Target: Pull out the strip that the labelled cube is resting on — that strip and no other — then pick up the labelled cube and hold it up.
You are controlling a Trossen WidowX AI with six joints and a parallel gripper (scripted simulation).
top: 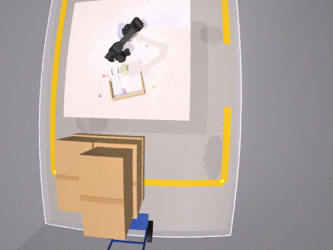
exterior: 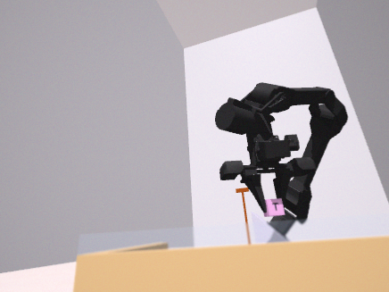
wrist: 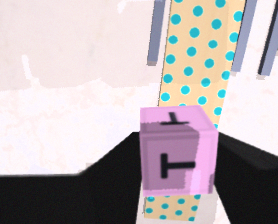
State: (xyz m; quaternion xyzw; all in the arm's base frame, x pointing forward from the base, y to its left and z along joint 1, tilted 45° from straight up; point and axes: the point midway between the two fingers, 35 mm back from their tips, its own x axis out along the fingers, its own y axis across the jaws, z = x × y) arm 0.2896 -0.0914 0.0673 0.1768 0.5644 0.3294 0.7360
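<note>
My gripper point(exterior: 273, 206) point(wrist: 171, 138) is shut on a pink cube point(exterior: 276, 208) point(wrist: 165, 150) with a black letter T on its faces. The cube is held up in the air. In the top view the cube is hidden by the arm. A yellow strip with teal dots point(wrist: 195, 60) lies lower, behind the cube in the wrist view. A pale yellow strip point(top: 124, 68) lies at the back side of the tray in the top view. I cannot tell its far end under the arm.
A wooden-rimmed tray point(top: 130, 95) holds white strips and a small pink-purple thing point(top: 123, 91). Blue-grey bars point(wrist: 155, 35) point(wrist: 243, 40) flank the dotted strip. An orange T-shaped post point(exterior: 244, 212) stands left of the gripper in the exterior view. Large cartons point(top: 101, 177) stand beyond the table.
</note>
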